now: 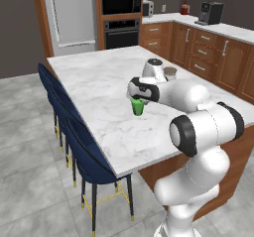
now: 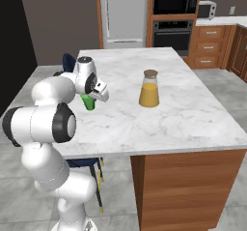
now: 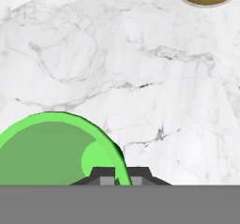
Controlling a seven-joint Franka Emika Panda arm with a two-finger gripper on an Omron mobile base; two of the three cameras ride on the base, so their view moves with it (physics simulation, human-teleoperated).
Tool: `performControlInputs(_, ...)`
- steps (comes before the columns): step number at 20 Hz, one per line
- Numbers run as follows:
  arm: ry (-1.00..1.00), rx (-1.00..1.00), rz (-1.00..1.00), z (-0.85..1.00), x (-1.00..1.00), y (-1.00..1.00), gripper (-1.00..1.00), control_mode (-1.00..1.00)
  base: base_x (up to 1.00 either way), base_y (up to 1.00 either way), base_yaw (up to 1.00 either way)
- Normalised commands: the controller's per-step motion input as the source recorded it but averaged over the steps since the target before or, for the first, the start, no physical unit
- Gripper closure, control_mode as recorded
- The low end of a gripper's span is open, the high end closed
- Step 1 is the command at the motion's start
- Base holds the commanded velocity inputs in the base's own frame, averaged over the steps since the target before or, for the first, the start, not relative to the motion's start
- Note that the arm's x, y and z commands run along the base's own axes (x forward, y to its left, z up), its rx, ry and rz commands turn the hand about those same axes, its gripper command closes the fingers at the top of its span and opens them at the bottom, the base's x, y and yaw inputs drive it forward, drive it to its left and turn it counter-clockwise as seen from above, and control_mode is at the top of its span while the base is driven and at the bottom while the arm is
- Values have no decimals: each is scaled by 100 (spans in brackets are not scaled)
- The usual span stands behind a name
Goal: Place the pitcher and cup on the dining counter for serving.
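Cup [image 1: 137, 107], small and bright green, pinched by its rim in the closed gripper [image 1: 136, 100] over the dining counter [image 1: 99, 82], upright; whether its base is in contact with the marble not clear from either base view. Seen from the hand view, cup's rim [image 3: 61, 120] caught between the two dark finger tips [image 3: 105, 174], one inside the wall and one outside. Held near the chair side of the island, with dark blue chairs [image 1: 74, 132] tucked just below that edge.

Farther across the same top, pitcher [image 2: 149, 89] standing upright with its tan lid on, well apart from the cup, already delivered by the look of it.

Judged as the closing step: second item being set down, first one in place. Next move likely to call for a level descent until the base sits flat, then a clean parting of the fingers and a straight lift clear of the rim, so as not to tip so light a cup.

Beyond, tall wall ovens [image 1: 120, 13] and wooden cabinets.
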Motion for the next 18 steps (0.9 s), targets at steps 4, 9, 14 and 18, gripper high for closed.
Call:
performControlInputs(4,3,0,0,-57,35,-5,100,-100,0,0,0)
performControlInputs(9,0,0,0,-54,27,0,100,-100,0,0,0)
performControlInputs(14,0,0,0,-46,31,0,100,-100,0,0,0)
performControlInputs(18,-2,0,0,-34,25,0,100,-100,0,0,0)
